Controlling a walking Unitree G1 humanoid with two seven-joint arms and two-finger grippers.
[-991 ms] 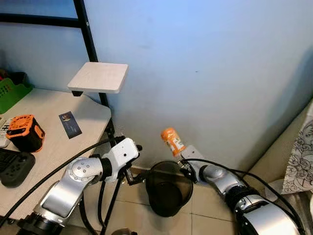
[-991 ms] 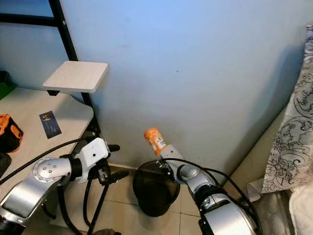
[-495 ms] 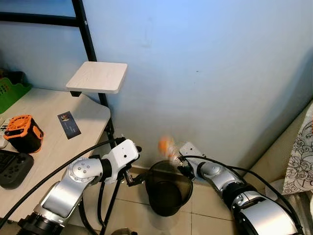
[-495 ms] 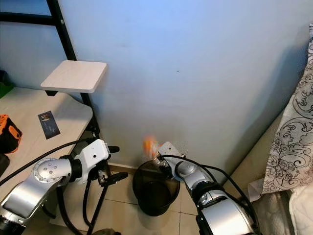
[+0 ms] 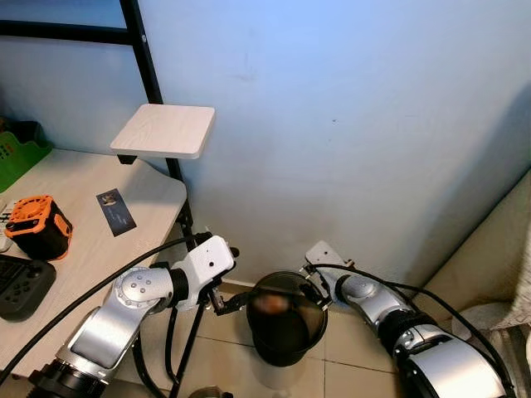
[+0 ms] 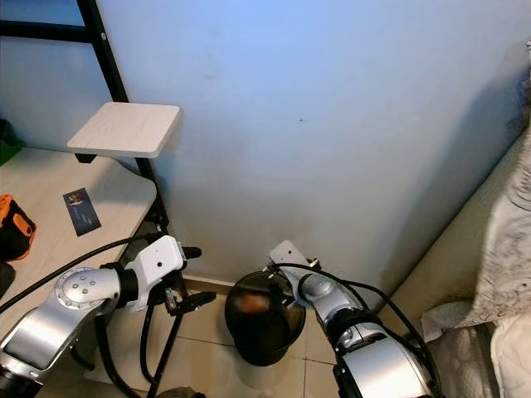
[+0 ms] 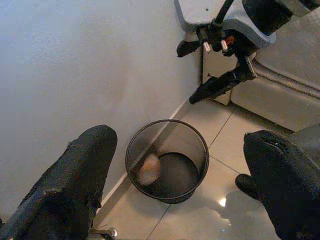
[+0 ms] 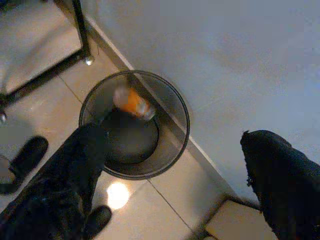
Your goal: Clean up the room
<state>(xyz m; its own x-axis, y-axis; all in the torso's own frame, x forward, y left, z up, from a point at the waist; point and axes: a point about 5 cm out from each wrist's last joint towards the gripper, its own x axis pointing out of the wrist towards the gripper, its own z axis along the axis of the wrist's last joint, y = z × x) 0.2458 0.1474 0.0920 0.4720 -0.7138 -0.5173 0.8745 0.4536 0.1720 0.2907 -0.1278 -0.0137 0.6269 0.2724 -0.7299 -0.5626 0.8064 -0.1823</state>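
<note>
While the right gripper [image 8: 170, 175] hangs with fingers spread wide, a blurred orange-and-white bottle [image 8: 133, 104] shows below them, inside the black mesh wastebasket [image 8: 172, 150]. The left gripper [image 7: 185, 180], jaws also spread, frames that same wastebasket from the other side.

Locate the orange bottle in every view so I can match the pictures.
Left eye view: orange bottle, a blur inside the black mesh bin.
Right eye view: a blur in the bin's mouth.
Left wrist view: pale blur against the bin's inner wall.
Right wrist view: orange and tilted inside the rim.
Shared landmark: the bin against the blue wall.
</note>
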